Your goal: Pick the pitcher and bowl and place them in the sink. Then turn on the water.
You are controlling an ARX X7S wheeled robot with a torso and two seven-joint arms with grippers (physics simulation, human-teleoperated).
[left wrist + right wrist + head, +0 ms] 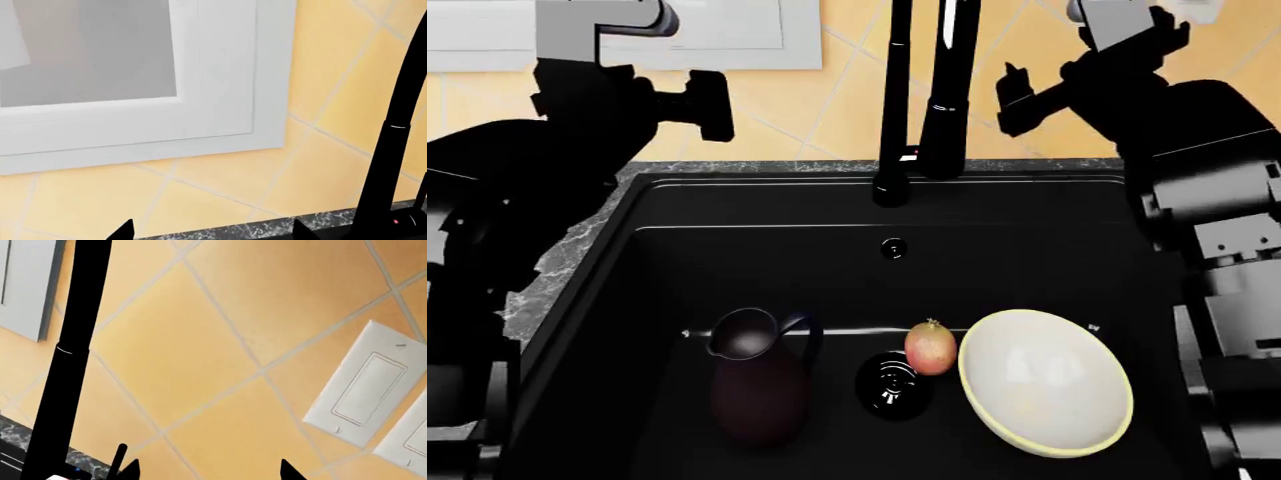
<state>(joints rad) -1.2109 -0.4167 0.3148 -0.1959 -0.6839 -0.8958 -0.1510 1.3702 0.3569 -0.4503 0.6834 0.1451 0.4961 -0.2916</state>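
The dark brown-purple pitcher stands upright at the left of the black sink. The cream-white bowl lies at the sink's right. Both arms are raised by the tiled wall above the sink's back rim. My left gripper is left of the black faucet, open, with nothing between its tips. My right gripper is right of the faucet, also open and empty. No stream of water shows from the faucet.
A small red-yellow apple and the round drain sit between pitcher and bowl. A white window frame and white switch plates are set in the yellow tiled wall. Speckled grey counter borders the sink.
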